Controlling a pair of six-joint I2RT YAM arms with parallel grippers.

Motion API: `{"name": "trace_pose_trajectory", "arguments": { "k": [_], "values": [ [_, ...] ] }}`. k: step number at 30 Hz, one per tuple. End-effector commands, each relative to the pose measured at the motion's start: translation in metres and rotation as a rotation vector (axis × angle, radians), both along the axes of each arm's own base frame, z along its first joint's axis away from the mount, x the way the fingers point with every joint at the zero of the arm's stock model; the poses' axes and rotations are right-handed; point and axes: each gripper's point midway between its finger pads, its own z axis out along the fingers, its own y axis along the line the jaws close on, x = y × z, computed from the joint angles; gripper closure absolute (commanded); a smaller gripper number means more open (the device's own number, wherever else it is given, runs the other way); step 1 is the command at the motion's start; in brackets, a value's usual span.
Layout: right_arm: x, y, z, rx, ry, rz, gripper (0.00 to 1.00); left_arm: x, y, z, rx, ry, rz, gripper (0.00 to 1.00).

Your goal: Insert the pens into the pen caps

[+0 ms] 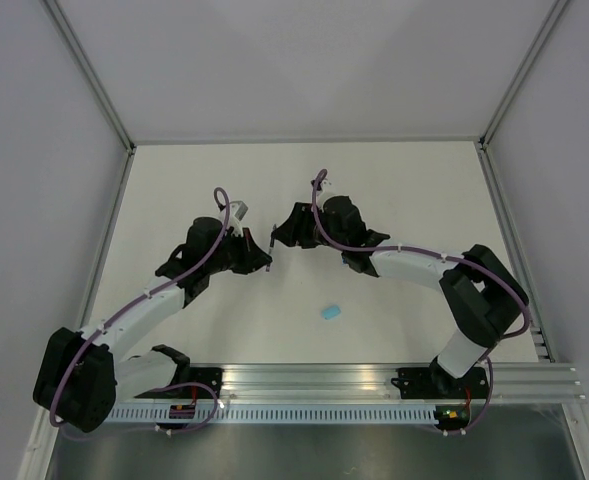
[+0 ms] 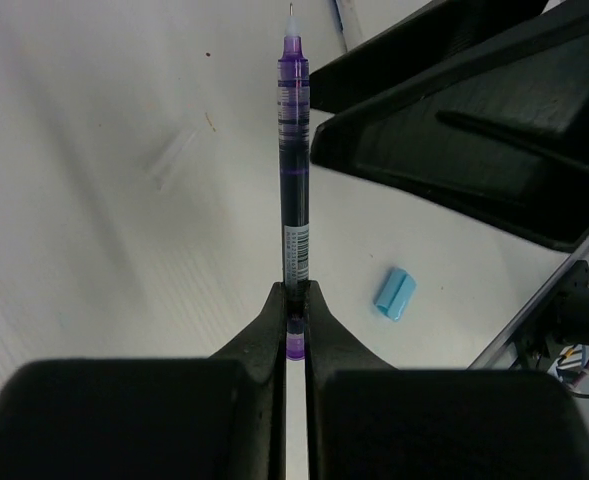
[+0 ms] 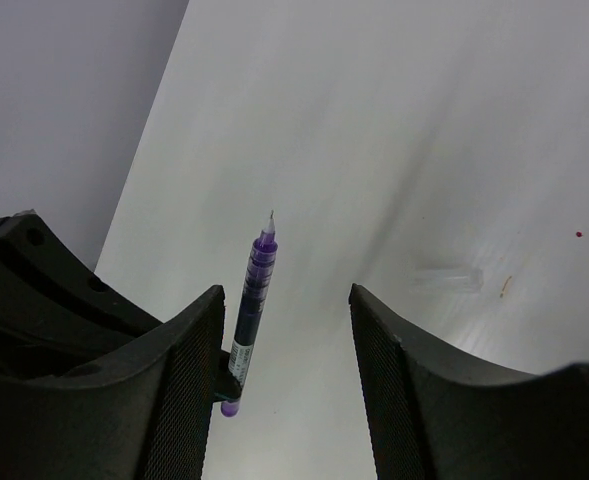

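Observation:
My left gripper point(image 2: 296, 290) is shut on the lower end of a dark purple-black pen point(image 2: 294, 150), which points away with its bare tip forward. The pen also shows in the right wrist view point(image 3: 251, 300) and in the top view point(image 1: 272, 245). My right gripper point(image 3: 284, 295) is open and empty, and the pen stands just inside its left finger point(image 3: 189, 360). In the top view the left gripper point(image 1: 264, 262) and right gripper point(image 1: 286, 232) meet at the table's middle. One light-blue pen cap point(image 1: 331, 312) lies on the table, also in the left wrist view point(image 2: 395, 292).
A thin blue and white stick point(image 2: 339, 20) shows at the top edge of the left wrist view, partly hidden behind the right gripper. A faint clear piece point(image 3: 444, 278) lies on the white table point(image 1: 194, 180). The metal rail point(image 1: 374, 385) runs along the near edge.

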Motion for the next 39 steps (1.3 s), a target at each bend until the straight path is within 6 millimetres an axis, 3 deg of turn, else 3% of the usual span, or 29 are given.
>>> {"name": "trace_pose_trajectory", "arguments": {
  "k": [1,5,13,19,21,24,25,30,31,34,39],
  "values": [
    [0.005,0.022,0.024,0.082,-0.059,0.027,0.41,0.001,-0.013,0.015,-0.071,-0.033,-0.036,0.98],
    [0.003,0.027,0.021,0.107,-0.056,0.034,0.41,-0.001,-0.013,0.014,-0.072,-0.036,-0.035,0.98],
    [-0.007,0.036,0.017,0.148,-0.018,0.069,0.57,-0.007,-0.014,0.024,-0.107,-0.073,-0.043,0.98],
    [-0.011,0.039,0.024,0.169,-0.016,0.081,0.73,-0.012,-0.018,0.031,-0.144,-0.099,-0.078,0.98],
    [-0.013,0.039,0.027,0.165,-0.014,0.084,0.86,-0.014,-0.018,0.036,-0.154,-0.116,-0.081,0.98],
    [-0.016,0.039,0.033,0.173,-0.025,0.088,0.94,-0.015,-0.018,0.038,-0.162,-0.127,-0.087,0.98],
    [-0.017,0.039,0.037,0.179,-0.029,0.090,0.96,-0.016,-0.018,0.038,-0.164,-0.129,-0.088,0.96],
    [-0.029,0.041,0.048,0.222,-0.034,0.119,1.00,-0.019,-0.022,0.040,-0.189,-0.134,-0.115,0.56],
    [-0.031,0.042,0.050,0.229,-0.037,0.125,1.00,-0.021,-0.024,0.044,-0.205,-0.144,-0.131,0.53],
    [-0.037,0.046,0.055,0.241,-0.045,0.139,1.00,-0.022,-0.026,0.045,-0.214,-0.149,-0.143,0.51],
    [-0.043,0.050,0.058,0.259,-0.045,0.152,1.00,-0.023,-0.025,0.045,-0.211,-0.154,-0.143,0.59]
  ]
}}
